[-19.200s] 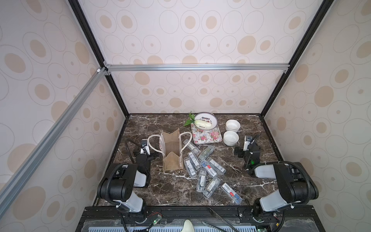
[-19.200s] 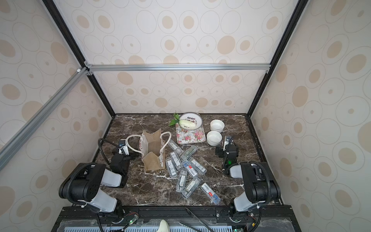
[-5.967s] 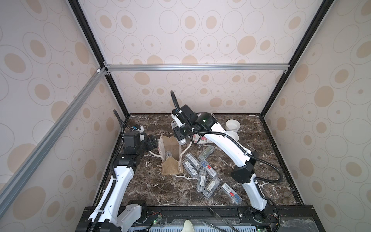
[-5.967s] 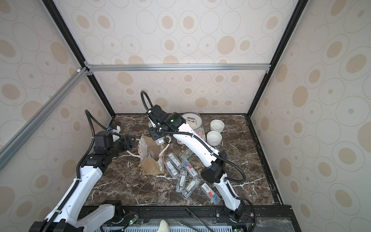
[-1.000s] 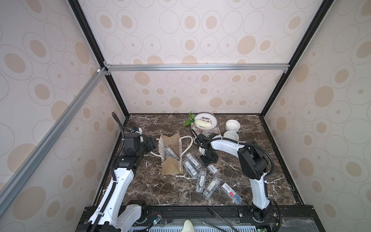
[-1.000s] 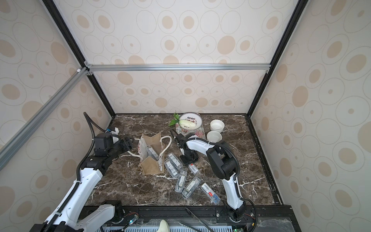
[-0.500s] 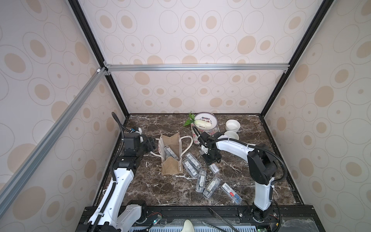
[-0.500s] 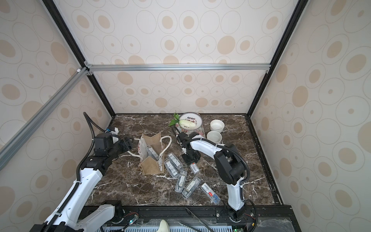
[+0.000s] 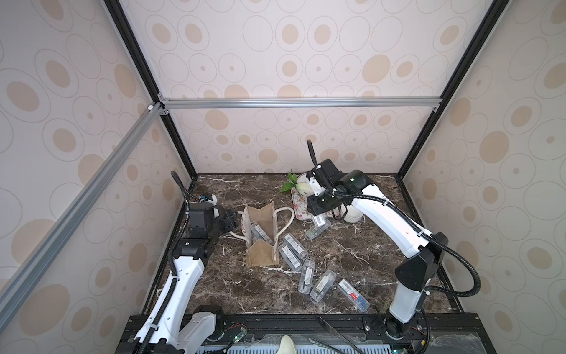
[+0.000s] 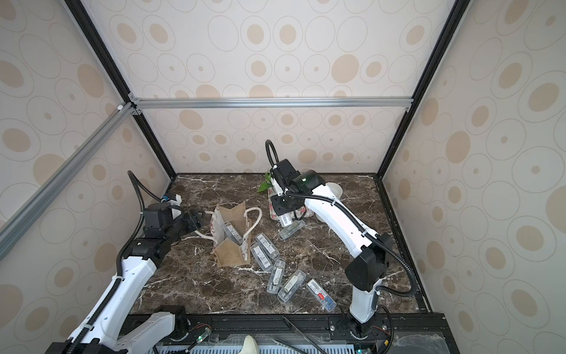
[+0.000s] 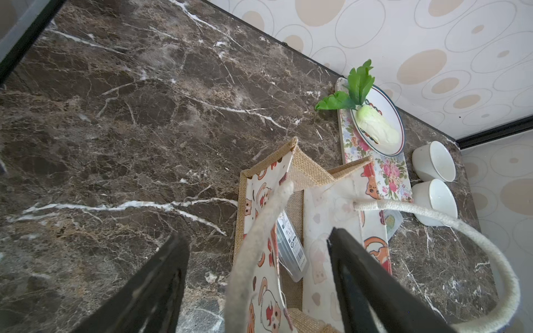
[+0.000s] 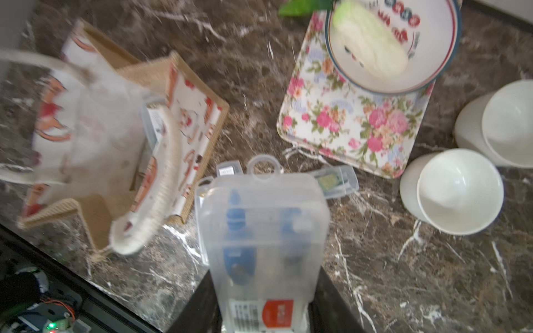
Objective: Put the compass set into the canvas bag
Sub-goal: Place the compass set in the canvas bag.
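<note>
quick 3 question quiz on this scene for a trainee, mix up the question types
1. True or false: the right gripper is shut on a compass set.
2. How many compass sets show inside the canvas bag? A none, B one, C four.
3. Fill in: beside the bag, the left gripper has its jaws ___.

Key
1. True.
2. B, the bagged compass set.
3. Open.
</note>
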Controlling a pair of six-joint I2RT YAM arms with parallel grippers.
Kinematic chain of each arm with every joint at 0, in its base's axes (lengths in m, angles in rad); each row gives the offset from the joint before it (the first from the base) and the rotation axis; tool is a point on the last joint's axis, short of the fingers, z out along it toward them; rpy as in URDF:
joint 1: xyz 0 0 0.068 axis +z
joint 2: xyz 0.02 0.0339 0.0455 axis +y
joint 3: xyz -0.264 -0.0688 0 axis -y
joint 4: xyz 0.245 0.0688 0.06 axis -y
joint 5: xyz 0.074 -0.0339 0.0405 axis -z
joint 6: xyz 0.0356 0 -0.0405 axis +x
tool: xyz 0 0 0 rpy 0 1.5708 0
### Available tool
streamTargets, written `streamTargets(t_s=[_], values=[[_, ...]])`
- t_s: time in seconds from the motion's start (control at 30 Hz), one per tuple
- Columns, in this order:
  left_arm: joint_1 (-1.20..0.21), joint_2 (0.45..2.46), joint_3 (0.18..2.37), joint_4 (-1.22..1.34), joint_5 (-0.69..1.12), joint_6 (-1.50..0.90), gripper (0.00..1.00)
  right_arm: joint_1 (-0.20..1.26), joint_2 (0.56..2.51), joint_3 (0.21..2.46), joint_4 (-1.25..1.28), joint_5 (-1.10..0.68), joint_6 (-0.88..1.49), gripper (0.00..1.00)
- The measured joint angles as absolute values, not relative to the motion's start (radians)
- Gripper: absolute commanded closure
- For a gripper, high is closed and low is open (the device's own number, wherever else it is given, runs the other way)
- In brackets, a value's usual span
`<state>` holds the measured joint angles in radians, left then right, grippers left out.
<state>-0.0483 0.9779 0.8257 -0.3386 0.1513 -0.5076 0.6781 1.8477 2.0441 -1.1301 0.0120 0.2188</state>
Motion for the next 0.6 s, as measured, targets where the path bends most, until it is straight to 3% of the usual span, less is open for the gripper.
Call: streamTargets(t_s=[0.3,0.6], values=[[-0.059,0.978,0.823,-0.334,0.176,-0.508,0.28,0.816,2.184,2.596,-1.22,0.023,0.189,0.56],[-0.064,0.978,0.822,-0.334,0.177,-0.508,0.3,0.911,2.262,2.592,-1.148,0.002,0.19,0.56]])
